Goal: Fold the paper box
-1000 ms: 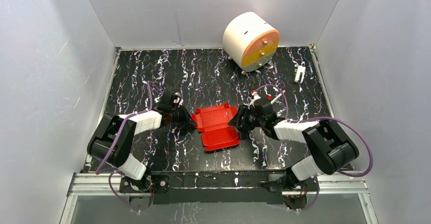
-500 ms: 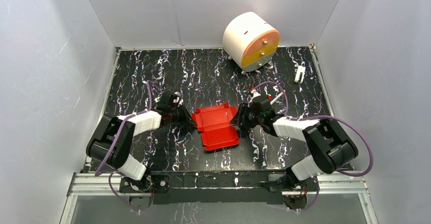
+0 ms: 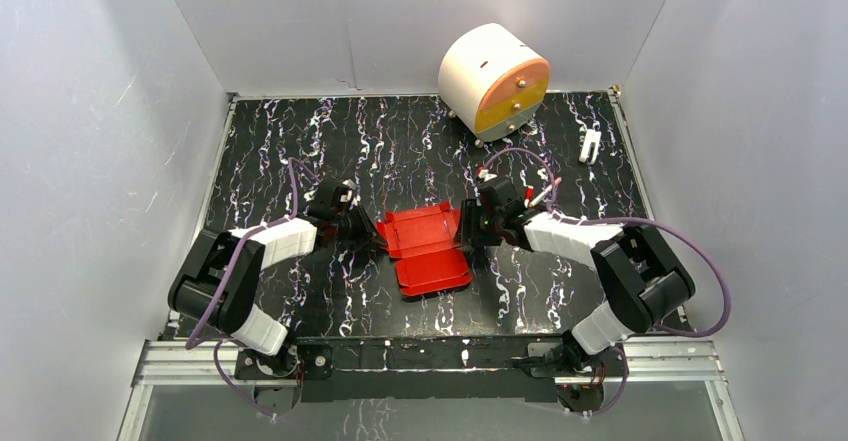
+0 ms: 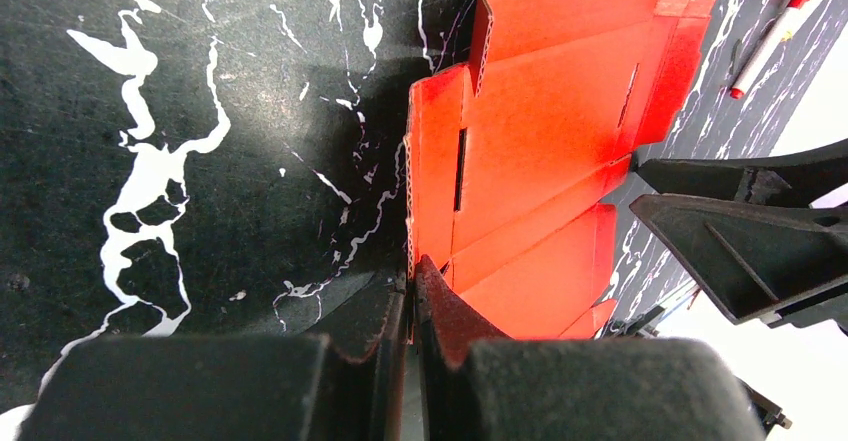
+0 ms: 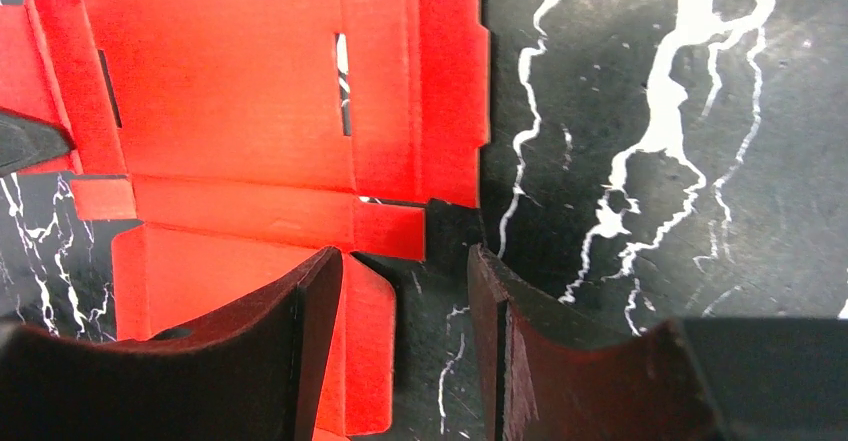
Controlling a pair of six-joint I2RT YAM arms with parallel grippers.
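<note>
The paper box (image 3: 425, 249) lies opened out, flaps partly raised, around the middle of the table (image 3: 300, 151), a little toward its near edge. The left gripper (image 4: 410, 291) is at the box's left side, its jaws pressed together and pinching the edge of a side flap. The right gripper (image 5: 405, 261) is at the box's right side with its jaws spread, one finger above the red card and the other above bare table. A white-and-orange drum (image 3: 493, 81) stands at the far edge
</note>
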